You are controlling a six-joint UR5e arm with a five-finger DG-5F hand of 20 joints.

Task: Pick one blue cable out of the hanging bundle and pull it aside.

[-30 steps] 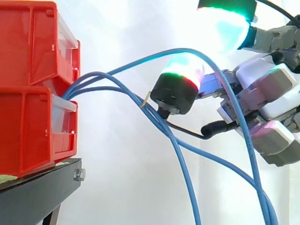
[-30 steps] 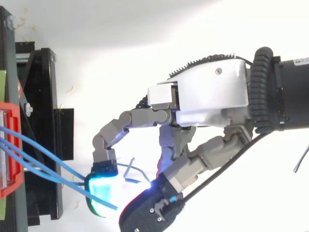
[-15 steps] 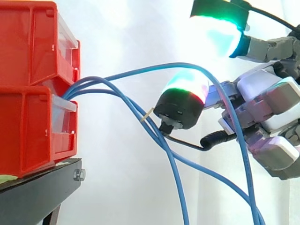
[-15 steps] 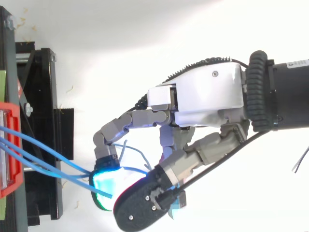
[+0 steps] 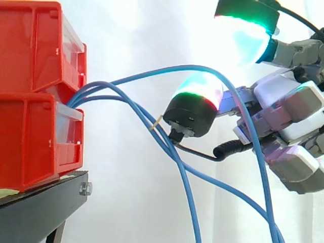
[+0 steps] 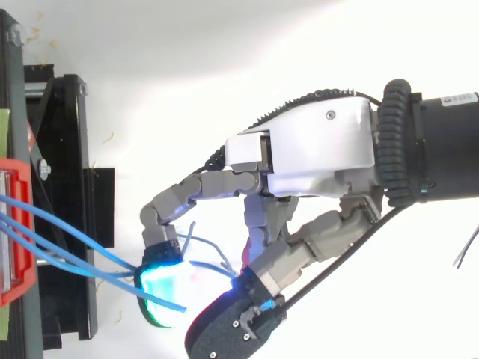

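Note:
Several blue cables [image 5: 147, 119] run out between the red bins [image 5: 35, 96] and hang down to the right. One blue cable [image 5: 152, 75] arches higher than the rest, passes over a curled finger and drops in front of the hand [image 5: 288, 111]. A glowing fingertip pad [image 5: 195, 104] sits left of that cable, and another pad [image 5: 245, 28] is above. From above, the hand [image 6: 314, 149] reaches left with curled fingers, and the cables [image 6: 67, 239] end between its glowing pads [image 6: 161, 288].
The red bins stand stacked on a black stand [image 5: 40, 207] at the left, seen from above as a red edge [image 6: 16, 224] and black frame [image 6: 67, 149]. A small tan tag [image 5: 156, 123] sticks out of the lower cables. A white curtain hangs behind.
The raised cable's arch sits lower than a second ago, and the hanging strands have swung left. The hand has shifted only slightly, fingers still curled.

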